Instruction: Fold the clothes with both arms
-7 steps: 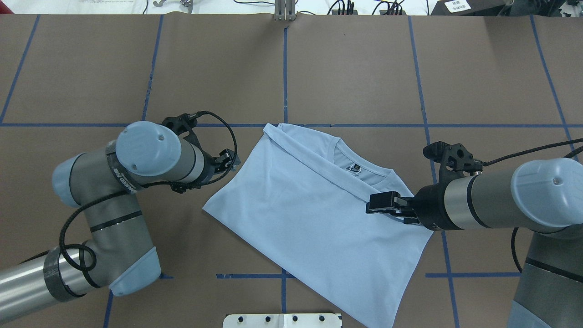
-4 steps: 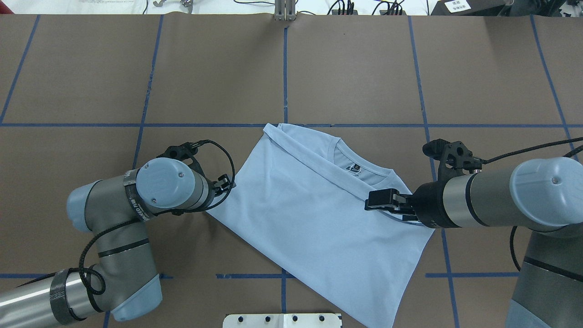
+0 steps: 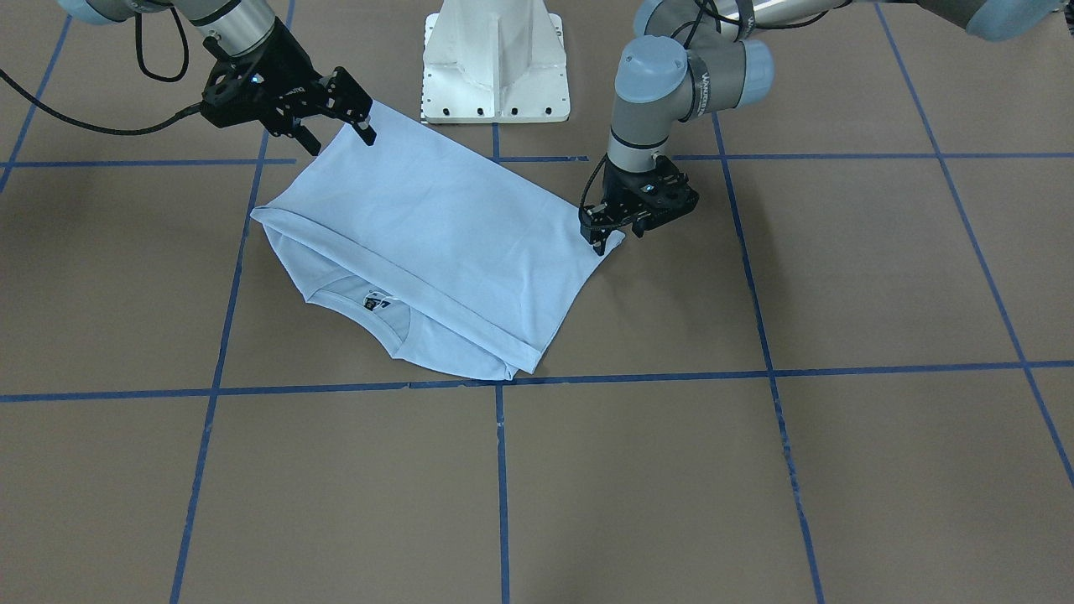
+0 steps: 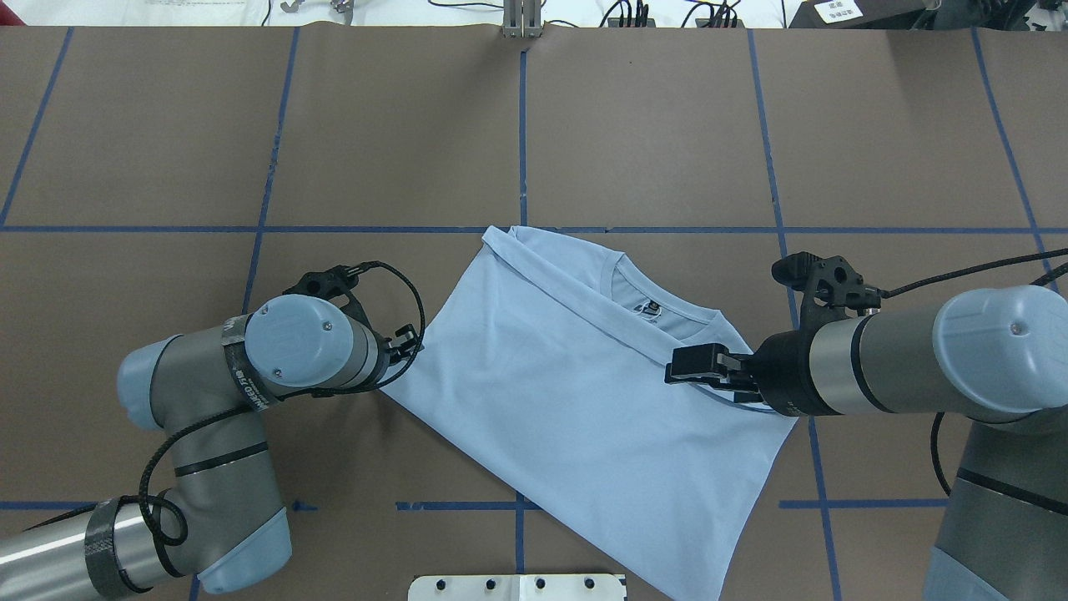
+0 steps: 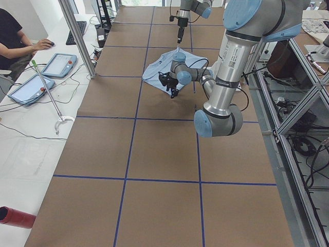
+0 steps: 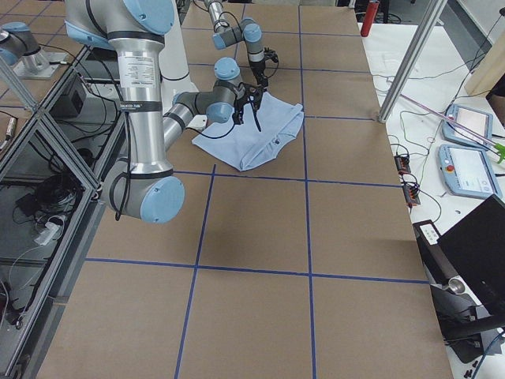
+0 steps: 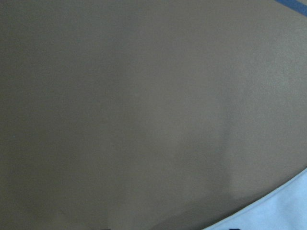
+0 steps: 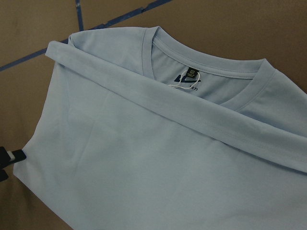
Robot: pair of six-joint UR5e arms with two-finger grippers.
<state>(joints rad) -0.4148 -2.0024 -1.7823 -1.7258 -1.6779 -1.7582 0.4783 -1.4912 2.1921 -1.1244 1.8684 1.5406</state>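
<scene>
The soft, light, floppy pale blue cloth T-shirt (image 4: 567,401) lies mid-frame on the brown table (image 4: 667,125), best pinched at its corners; the black right claw (image 3: 341,141) hangs wide open and empty, while I cannot tell if the black left claw (image 3: 608,236) grips.

the light blue short-sleeved cloth t-shirt (image 4: 567,392) is a smooth, matt knit, ribbed at its round collar (image 8: 216,67). the brown table cover (image 4: 651,125) looks like matt paper, lined with faintly shiny blue tape (image 4: 522,133). the silver-grey tubular right arm (image 4: 901,359) is satin metal with a smooth pale blue plastic cap (image 4: 1001,346).
</scene>
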